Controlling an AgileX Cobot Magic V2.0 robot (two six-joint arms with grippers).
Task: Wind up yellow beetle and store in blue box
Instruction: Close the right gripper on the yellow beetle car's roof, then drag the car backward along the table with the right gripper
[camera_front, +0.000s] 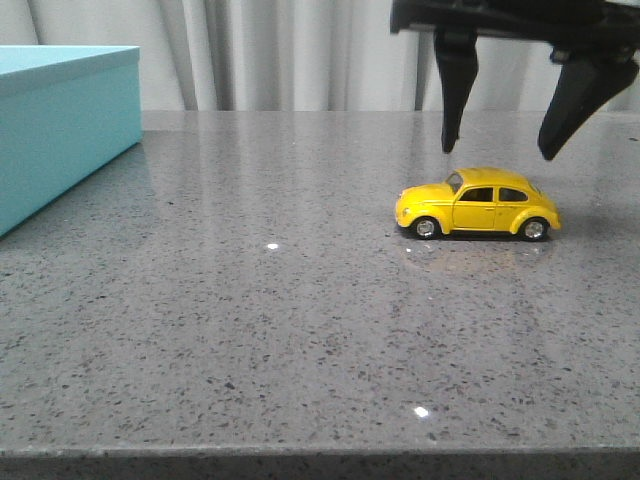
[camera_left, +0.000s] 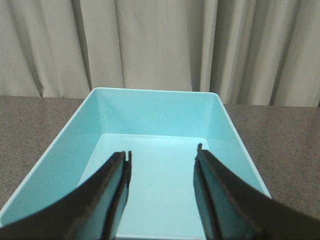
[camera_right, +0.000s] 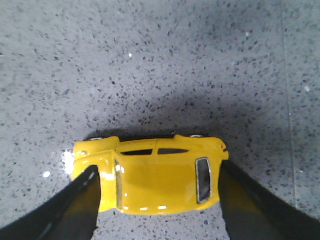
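Note:
The yellow beetle (camera_front: 478, 204) stands on its wheels on the grey speckled table, right of centre, nose to the left. My right gripper (camera_front: 500, 150) hangs open just above it, one finger over the nose end and one over the tail end, not touching. In the right wrist view the beetle (camera_right: 155, 177) lies between the spread fingers (camera_right: 75, 207). The blue box (camera_front: 60, 125) stands at the far left. My left gripper (camera_left: 162, 157) is open and empty above the box's bare inside (camera_left: 155, 120).
Grey speckled table (camera_front: 250, 320) with its front edge near the bottom of the front view. Pale curtains (camera_front: 280, 50) hang behind the table. Nothing else stands on the table between the box and the car.

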